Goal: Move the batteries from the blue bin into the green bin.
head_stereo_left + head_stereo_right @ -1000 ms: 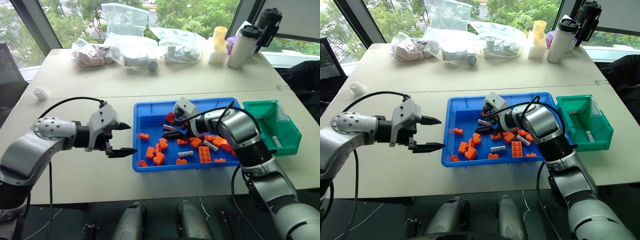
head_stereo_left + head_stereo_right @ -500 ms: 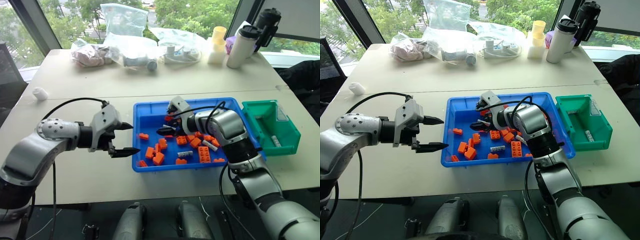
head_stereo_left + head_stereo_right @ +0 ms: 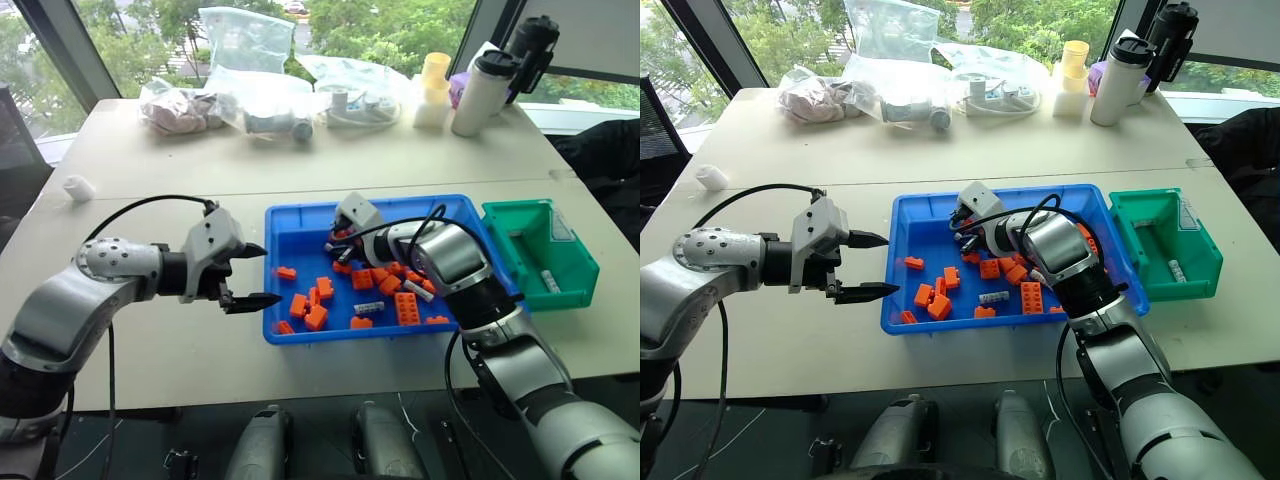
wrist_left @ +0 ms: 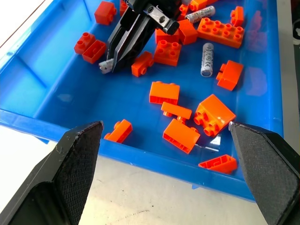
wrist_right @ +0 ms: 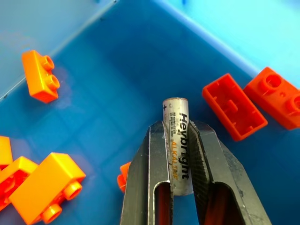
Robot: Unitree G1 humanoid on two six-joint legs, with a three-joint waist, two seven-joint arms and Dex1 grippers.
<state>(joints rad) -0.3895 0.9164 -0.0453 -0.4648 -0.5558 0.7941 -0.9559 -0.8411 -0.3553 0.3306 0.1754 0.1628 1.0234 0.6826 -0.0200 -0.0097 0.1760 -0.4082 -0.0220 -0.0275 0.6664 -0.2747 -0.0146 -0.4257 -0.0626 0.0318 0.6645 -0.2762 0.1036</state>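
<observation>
We see our right gripper (image 5: pixel 180 140) clamped on a battery (image 5: pixel 176 140), its lower end showing between the fingers; our left gripper (image 3: pixel 258 275) gapes

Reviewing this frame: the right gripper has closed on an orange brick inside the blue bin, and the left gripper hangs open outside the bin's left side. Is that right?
One thing is wrong: the right gripper is shut on a battery, not an orange brick, as the right wrist view shows. The rest holds: it is inside the blue bin, and the left gripper hangs open outside the bin's left side.
</observation>
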